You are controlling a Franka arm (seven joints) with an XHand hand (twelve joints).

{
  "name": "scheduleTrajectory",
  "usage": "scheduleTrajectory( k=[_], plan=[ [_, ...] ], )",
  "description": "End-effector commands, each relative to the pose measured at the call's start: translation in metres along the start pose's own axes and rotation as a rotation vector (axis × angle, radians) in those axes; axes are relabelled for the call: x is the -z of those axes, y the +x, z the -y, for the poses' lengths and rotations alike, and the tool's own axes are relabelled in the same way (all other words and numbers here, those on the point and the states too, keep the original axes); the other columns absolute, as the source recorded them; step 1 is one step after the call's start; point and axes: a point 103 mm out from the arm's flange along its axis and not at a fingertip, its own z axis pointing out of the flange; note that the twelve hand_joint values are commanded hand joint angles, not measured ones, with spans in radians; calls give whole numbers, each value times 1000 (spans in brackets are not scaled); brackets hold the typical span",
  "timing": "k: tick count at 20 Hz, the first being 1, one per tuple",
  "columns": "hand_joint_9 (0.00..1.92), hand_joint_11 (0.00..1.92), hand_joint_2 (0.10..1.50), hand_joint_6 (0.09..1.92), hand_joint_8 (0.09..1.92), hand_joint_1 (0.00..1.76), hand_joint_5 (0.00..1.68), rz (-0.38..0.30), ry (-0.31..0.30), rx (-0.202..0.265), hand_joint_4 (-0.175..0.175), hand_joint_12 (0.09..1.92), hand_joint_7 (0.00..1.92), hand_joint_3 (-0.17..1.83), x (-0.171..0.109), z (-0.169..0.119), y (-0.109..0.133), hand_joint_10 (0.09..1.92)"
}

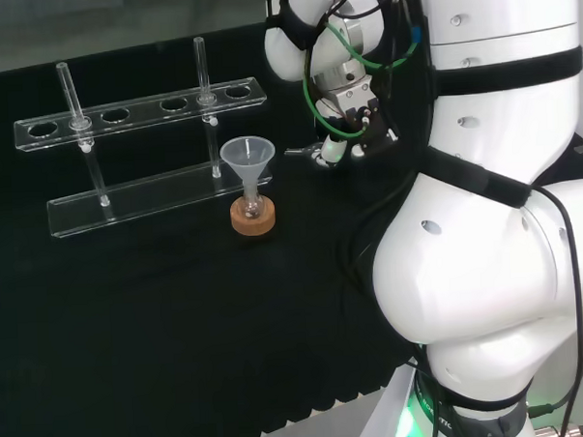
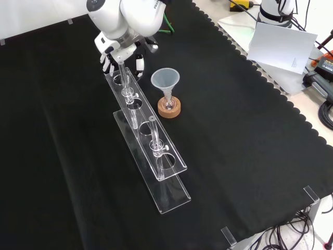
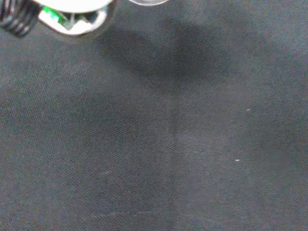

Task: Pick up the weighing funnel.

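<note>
Rack (image 1: 146, 111): clear, two-tier, along the far-left part of the worktop (image 1: 132, 332) in the head view; two test tubes (image 1: 204, 67) stand upright in it.
Funnel (image 1: 247, 157): mouth up, stem in a small flask (image 1: 252, 206) on a cork ring (image 1: 253, 221); mid-worktop, just in front of the rack's right end.
Weighing funnel (image 1: 303, 152): small clear piece jutting from the hand toward the funnel, off the worktop, near its far edge.
Hand (image 1: 339, 147): closed on the weighing funnel, as far as the head view shows, raised over bare worktop.
Handling, judged: light, stiff, smooth and slippery; thin-walled, so likely to chip or crack. Best taken across the scoop's sides near the stem and kept level.
Hidden: most of the piece lies behind the fingers (image 2: 109, 63). The wrist view cuts off a clear curved rim (image 3: 149, 2), probably its own. Glass or plastic: cannot tell. In the front view the arm's link (image 2: 130, 15) covers the palm.
</note>
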Motion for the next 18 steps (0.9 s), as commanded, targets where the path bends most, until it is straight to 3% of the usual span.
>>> scheduleTrajectory(
  k=[1, 18],
  plan=[
    [909, 609, 670, 763, 670, 1107, 1226, 23, -13, -30, 175, 1259, 567, 672, 21, 25, -21, 483],
    [910, 615, 668, 753, 666, 1109, 1232, 89, -46, -83, 175, 1250, 560, 672, 78, 90, -35, 478]
  ],
)
